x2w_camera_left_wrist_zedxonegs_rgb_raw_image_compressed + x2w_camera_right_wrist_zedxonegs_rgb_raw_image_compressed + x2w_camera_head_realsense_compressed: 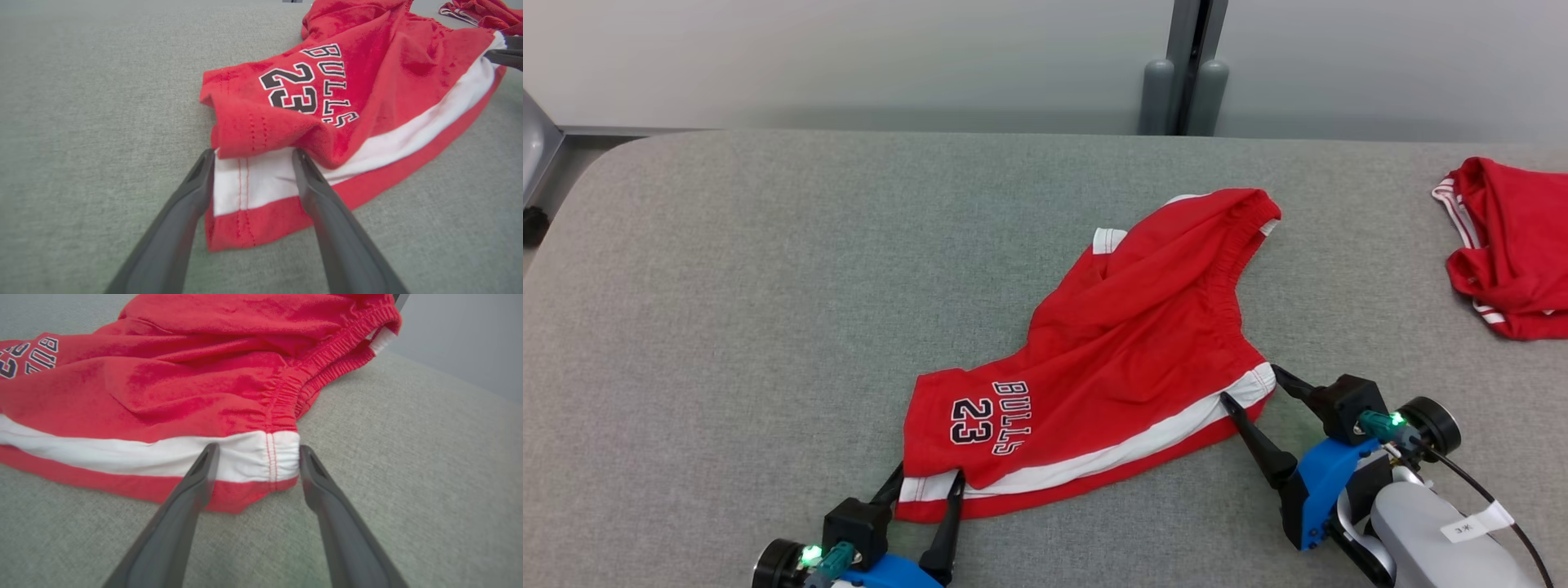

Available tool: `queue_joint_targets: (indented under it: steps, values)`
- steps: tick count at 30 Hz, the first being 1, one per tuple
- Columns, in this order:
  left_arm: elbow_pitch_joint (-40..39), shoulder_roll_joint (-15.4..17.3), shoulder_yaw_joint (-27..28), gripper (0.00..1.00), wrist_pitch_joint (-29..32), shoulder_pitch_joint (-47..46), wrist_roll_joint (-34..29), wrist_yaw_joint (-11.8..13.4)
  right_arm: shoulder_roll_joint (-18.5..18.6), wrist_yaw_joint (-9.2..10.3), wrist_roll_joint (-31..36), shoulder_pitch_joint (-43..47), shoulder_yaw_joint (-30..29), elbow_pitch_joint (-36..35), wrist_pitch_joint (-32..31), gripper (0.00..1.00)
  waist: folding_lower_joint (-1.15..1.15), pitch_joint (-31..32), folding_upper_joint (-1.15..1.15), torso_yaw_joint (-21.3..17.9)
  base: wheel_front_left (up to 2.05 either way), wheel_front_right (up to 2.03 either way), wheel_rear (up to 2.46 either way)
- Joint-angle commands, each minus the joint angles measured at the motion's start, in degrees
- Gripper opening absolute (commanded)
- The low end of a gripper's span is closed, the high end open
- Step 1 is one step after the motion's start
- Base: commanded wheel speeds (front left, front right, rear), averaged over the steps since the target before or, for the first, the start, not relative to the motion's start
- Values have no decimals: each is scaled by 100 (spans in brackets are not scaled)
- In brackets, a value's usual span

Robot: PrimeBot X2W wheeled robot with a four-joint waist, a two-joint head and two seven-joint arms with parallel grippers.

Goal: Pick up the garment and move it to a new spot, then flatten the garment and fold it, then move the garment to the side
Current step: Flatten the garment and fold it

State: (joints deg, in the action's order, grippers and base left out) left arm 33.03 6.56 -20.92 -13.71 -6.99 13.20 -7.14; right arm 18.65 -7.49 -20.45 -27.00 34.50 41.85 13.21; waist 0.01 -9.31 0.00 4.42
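A red pair of basketball shorts [1127, 343], the garment, lies rumpled near the middle of the grey fabric-covered counter [727, 286], slightly right of centre and toward the near edge. Its elastic waistband runs along the right side, from the far end to the near right corner. The leg printed with "BULLS 23" [991, 416] reaches to the near left. A white stripe [1127, 445] above a red hem runs along the near edge of the shorts. The left pincer [929, 478] sits at the near left corner of the shorts with its jaws spread wide. In the left wrist view its two dark fingers [322, 212] stand on either side of the white and red hem corner, and the left pincer [253, 153] has nothing clamped. The right pincer [1250, 384] sits at the near right corner, equally wide apart. In the right wrist view the right pincer [258, 447] brackets the stitched end of the white stripe where the waistband meets it, without closing on the cloth. Whether the fingertips press on the fabric or only rest beside it cannot be told. A second red garment with white trim [1511, 245] lies bunched at the far right of the counter, well apart from the shorts. Beyond the far edge is a pale wall [849, 57] with a dark upright post [1188, 65].
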Motion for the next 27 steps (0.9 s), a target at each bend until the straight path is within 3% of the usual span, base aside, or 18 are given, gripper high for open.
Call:
queue_joint_targets:
  steps: [1, 8, 9, 10, 11, 12, 17, 27]
  values:
    - [2, -4, -43, 100, -12, -106, 39, -51, 65, -1, -74, -138, 89, 64, 32, 100, -1, -36, 0, 34, 0, 0, 0]
    - [-20, 15, -373, 100, -48, -222, 182, -49, 128, -1, -570, -490, 784, 297, 106, 100, -1, -133, 0, 122, 0, 0, 0]
    - [-37, 23, -405, 96, -57, -248, 202, -50, 142, -1, -640, -522, 860, 309, 124, 77, -1, -141, 0, 130, 0, 0, 0]
    - [-59, 29, -440, 64, -60, -274, 233, -50, 148, -1, -713, -551, 959, 294, 127, 35, -1, -149, 0, 136, 0, 0, 0]
    - [-65, 37, -461, 20, -60, -293, 247, -50, 156, -1, -793, -575, 1054, 278, 146, 0, -1, -155, 0, 139, 0, 0, 0]
    - [-78, 41, -468, 0, -64, -297, 273, -50, 176, -1, -855, -593, 1136, 260, 153, 0, -1, -158, 0, 140, 0, 0, 0]
    - [-55, 80, -478, 0, -95, -265, 341, -51, 234, -1, -1095, -557, 1272, 135, 197, 0, -1, -121, 0, 105, 0, 0, 0]
    - [-970, 181, -117, 0, -149, 152, 527, 152, 425, -1, -927, 539, 349, -1392, 200, 0, -1, 157, 0, -87, 0, 0, 0]
